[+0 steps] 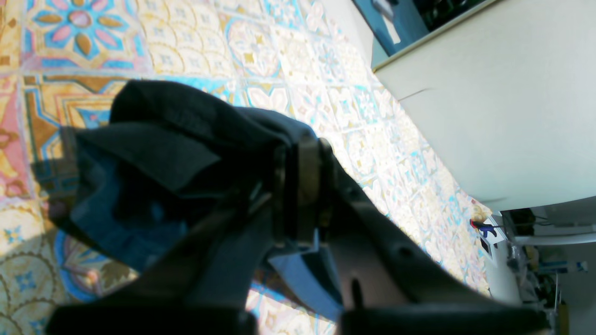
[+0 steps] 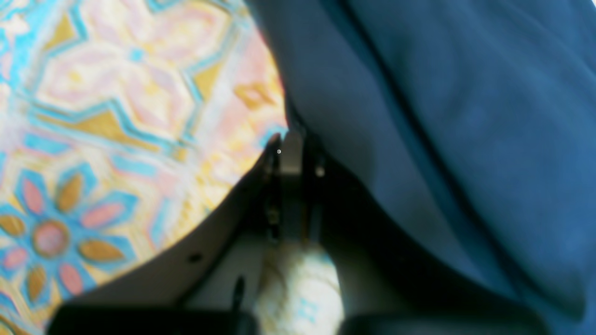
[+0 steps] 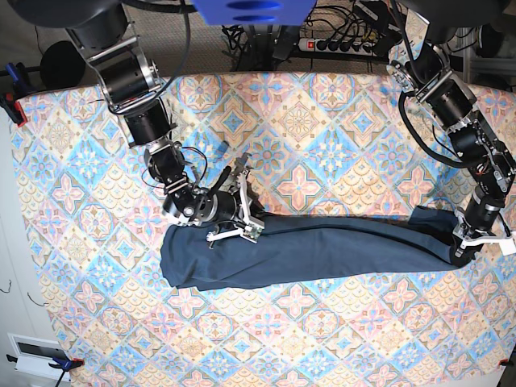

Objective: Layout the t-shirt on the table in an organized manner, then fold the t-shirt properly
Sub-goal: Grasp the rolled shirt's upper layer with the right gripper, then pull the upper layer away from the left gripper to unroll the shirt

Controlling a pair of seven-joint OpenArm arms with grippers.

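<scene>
Bench (image 3: 322, 113): wide surface under a cloth of pastel blue, pink and cream diamond tiles with floral medallions; it fills the base view.

T-shirt (image 3: 322, 246): dark navy, drawn out into a long wrinkled band across the bench's middle, running from about 9 o'clock to about 3 o'clock of the view's centre. The 9 o'clock end is broader and lies flat; the 3 o'clock end narrows and bunches.

Left claw (image 3: 466, 246): at the 3 o'clock end of the band, clamped tight on a gathered wad of the navy fabric, which spills toward 9 o'clock in its wrist view.

Right claw (image 3: 242, 219): at the band's upper edge near the 9 o'clock end, jaws pressed together. Navy cloth lies just beside it at 3 o'clock; whether fabric is pinched, cannot tell.
</scene>
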